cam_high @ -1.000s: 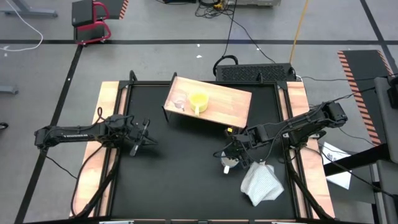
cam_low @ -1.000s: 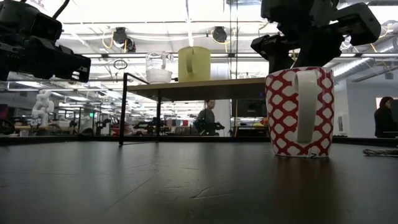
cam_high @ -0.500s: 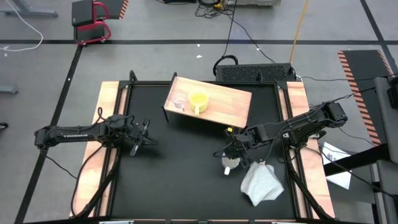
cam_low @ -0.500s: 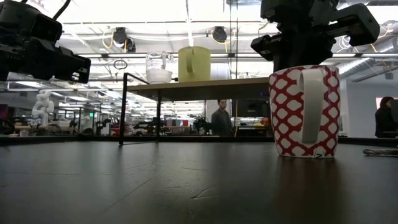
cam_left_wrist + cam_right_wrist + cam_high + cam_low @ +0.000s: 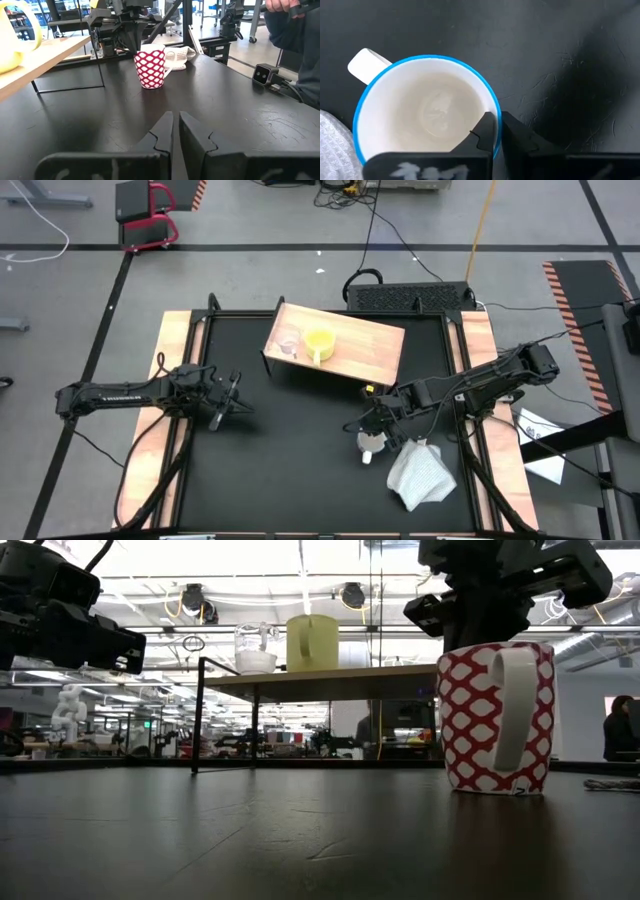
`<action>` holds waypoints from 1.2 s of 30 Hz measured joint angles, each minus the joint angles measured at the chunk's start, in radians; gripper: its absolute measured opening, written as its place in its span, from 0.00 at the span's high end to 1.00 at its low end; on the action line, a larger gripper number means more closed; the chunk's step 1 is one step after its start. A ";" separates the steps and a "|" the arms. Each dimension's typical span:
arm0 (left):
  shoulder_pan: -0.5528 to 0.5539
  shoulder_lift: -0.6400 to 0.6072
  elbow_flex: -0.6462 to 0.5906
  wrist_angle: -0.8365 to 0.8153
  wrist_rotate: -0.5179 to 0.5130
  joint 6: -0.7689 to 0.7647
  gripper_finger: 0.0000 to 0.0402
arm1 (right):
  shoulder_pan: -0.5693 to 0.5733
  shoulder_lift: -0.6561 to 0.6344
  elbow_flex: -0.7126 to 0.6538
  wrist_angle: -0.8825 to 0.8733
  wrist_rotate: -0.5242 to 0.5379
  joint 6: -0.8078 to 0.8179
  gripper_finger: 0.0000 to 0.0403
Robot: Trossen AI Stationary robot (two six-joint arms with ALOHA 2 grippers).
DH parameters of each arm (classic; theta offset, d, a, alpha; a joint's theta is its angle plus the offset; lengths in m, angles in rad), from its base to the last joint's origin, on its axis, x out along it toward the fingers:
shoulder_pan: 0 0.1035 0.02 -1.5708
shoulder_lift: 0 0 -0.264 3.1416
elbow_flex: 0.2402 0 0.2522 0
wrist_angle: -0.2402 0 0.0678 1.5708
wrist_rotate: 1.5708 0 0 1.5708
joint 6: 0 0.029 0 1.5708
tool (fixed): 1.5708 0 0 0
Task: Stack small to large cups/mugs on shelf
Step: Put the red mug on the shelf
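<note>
My two slim black jointed arms trail dark cables; white lettering runs along the left one, and my matte black fingers [image 5: 161, 134] have notched edges.

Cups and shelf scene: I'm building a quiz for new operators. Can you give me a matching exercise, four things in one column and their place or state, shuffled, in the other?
Things:
1. yellow mug
2. patterned mug
3. white cloth
4. left gripper

Places or states:
A. crumpled on the table beside the patterned mug
B. shut on nothing, above the table's left part
C. on the shelf, next to the glass cup
D. its rim pinched by the right gripper

Pairs: 1-C, 2-D, 3-A, 4-B
</note>
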 joint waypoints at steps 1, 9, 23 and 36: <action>0.000 0.000 0.000 0.000 0.000 0.000 0.92 | 0.000 0.000 0.000 0.000 0.000 0.005 0.98; -0.001 0.000 0.000 -0.006 0.000 0.000 0.92 | -0.001 0.000 0.000 0.001 0.001 0.016 0.98; -0.001 0.000 0.000 -0.006 0.001 0.006 0.92 | -0.032 -0.001 0.047 -0.039 0.002 0.043 0.99; -0.001 0.000 0.000 -0.006 0.001 0.006 0.92 | -0.034 0.000 0.143 -0.105 -0.003 0.042 0.99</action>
